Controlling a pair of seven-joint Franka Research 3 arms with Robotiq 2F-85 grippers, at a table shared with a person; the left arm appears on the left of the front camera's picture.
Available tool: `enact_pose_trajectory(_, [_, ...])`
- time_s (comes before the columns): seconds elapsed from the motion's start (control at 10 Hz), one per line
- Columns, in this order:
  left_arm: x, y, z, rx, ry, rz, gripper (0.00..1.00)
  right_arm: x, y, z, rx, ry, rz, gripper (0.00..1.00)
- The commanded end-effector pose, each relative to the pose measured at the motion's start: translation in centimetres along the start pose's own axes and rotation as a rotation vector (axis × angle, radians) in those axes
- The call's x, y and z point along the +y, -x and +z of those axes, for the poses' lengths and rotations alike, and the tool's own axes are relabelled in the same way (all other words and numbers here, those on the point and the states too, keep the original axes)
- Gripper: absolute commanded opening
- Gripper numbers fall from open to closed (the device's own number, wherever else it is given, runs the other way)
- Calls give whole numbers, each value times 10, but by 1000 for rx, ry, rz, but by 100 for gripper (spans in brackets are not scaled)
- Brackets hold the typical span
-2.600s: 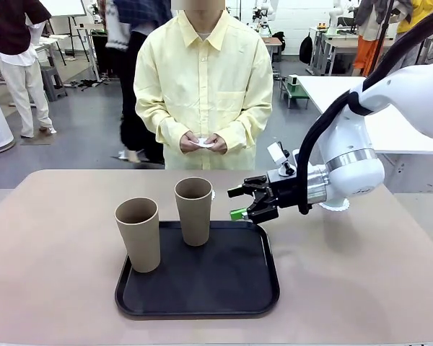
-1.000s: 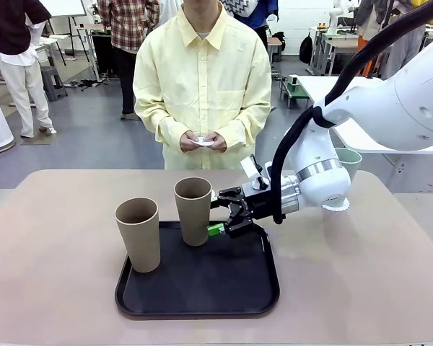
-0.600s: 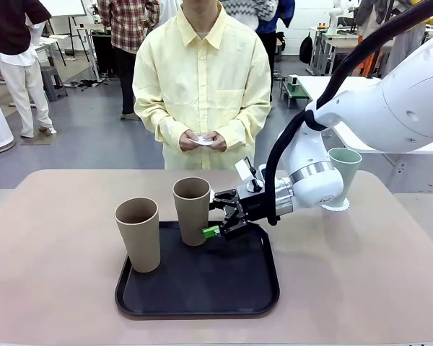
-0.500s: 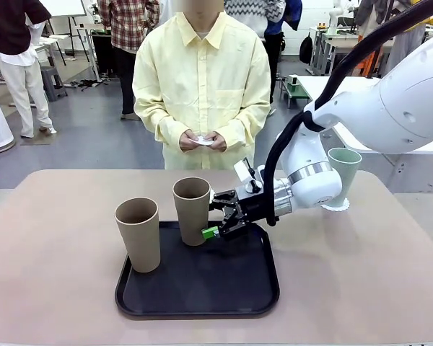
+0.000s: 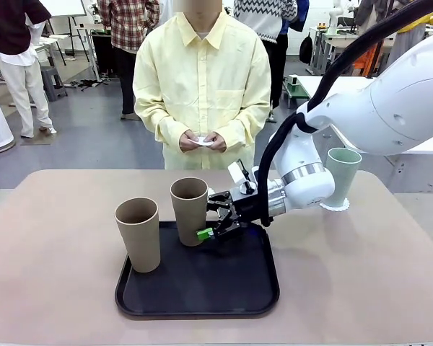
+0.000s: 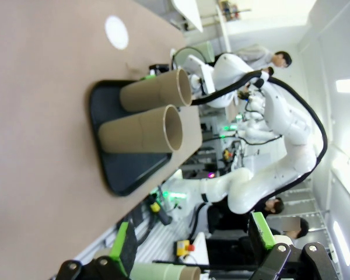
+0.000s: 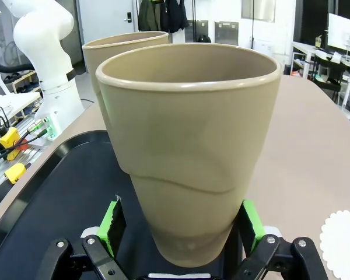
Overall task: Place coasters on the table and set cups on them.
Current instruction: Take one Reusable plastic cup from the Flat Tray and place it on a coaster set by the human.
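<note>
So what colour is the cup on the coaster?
The cup is pale mint green; front view.

The right arm stretches in low from the right of the farther tan cup [image 5: 190, 209], right gripper [image 5: 208, 216] spread wide astride its base, while the left gripper [image 6: 192, 242] hangs open well away from it.

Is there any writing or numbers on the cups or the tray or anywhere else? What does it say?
No words, numbers or signs can be read anywhere.
On the left tall tan-brown matte tumbler: nothing printed.
On the right tall tan-brown matte tumbler: nothing printed.
On the pale mint green tumbler: nothing printed.
On the black rounded-square tray: nothing printed.
In the room behind the person: any print is too small or blurred to read.
</note>
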State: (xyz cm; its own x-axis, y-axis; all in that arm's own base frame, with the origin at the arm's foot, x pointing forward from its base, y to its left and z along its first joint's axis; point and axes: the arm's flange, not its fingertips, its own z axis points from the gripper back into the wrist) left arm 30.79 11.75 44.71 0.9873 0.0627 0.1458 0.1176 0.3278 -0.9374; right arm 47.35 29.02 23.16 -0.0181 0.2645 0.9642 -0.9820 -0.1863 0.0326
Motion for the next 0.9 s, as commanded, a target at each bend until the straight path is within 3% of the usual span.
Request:
enact_pose_trajectory(0.0, [-1,-1,1,-8,12,-5,100,-6,5,-14,-9,34,19,100])
enact_pose_trajectory(0.7, [-1,-1,1,-8,12,-5,100,-11,6,-28,-23,43,4,100])
enact_pose_trajectory(0.8, [-1,-1,1,-8,12,-5,100,-11,6,-29,-21,36,0,43])
